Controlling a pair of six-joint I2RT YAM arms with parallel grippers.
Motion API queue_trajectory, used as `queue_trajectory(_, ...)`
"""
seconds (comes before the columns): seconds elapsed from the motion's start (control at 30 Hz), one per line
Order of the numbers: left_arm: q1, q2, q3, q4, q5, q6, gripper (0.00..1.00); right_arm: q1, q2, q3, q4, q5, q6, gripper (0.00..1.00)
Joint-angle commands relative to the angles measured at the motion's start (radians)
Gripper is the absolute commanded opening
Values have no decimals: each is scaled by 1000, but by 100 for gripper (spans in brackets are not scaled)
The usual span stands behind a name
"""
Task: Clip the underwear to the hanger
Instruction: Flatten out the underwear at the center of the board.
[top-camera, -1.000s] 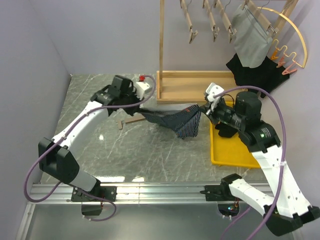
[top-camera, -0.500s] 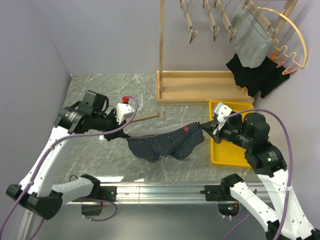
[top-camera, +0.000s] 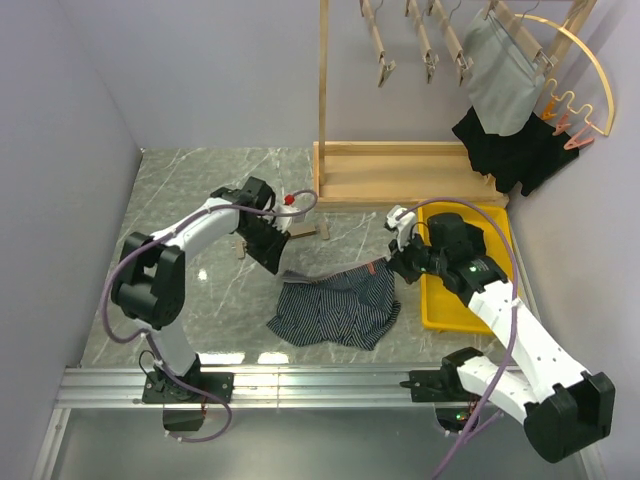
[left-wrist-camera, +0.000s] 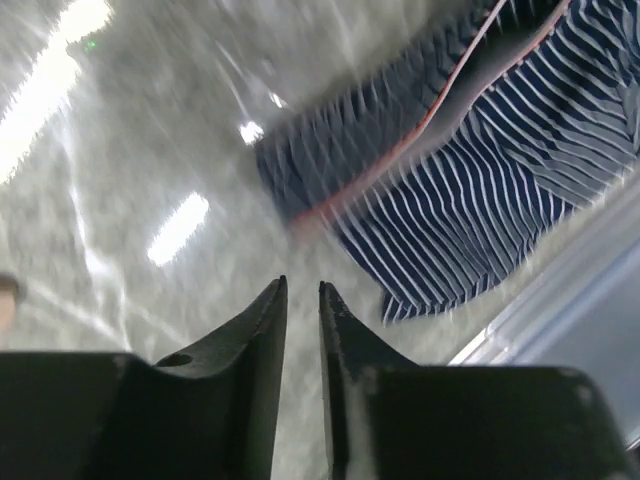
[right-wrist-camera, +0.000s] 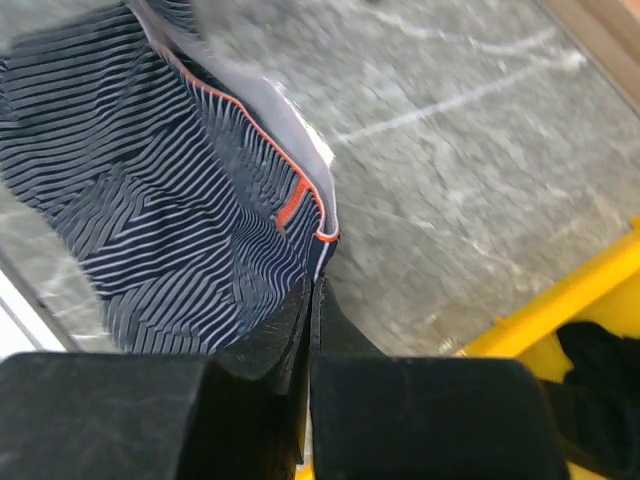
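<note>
The navy striped underwear (top-camera: 335, 308) with an orange-edged waistband lies spread on the marble table. My right gripper (top-camera: 393, 262) is shut on its right waistband corner, and in the right wrist view the fabric (right-wrist-camera: 200, 210) runs into the closed jaws (right-wrist-camera: 312, 283). My left gripper (top-camera: 276, 266) hovers at the underwear's upper left corner. Its jaws (left-wrist-camera: 302, 285) stand slightly apart with nothing between them, the cloth (left-wrist-camera: 480, 180) lying ahead of them. A wooden hanger (top-camera: 305, 232) lies on the table behind the left gripper, partly hidden by that arm.
A wooden rack stands on its base (top-camera: 400, 172) at the back, with clip hangers (top-camera: 382, 55), a grey garment (top-camera: 500, 75) and a black garment (top-camera: 510, 150) hanging. A yellow tray (top-camera: 432, 300) holding dark clothes sits at the right, its rim (right-wrist-camera: 560, 310) close to my right gripper.
The underwear was stretched in the air between both grippers; now it lies on the table. My left gripper has let go and opened a little. My right gripper came down, still gripping.
</note>
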Motion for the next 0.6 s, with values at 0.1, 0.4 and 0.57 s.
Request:
queue_trajectory(0.1, 38, 61, 61, 188, 80, -141, 44, -23, 72, 7, 68, 100, -33, 0)
queue_trajectory(0.4, 120, -114, -170, 422, 330, -102, 71, -27, 218, 48, 51, 103, 6, 0)
queue_trajectory(0.57, 120, -198, -278, 579, 412, 93, 67, -73, 277, 94, 27, 92, 34, 0)
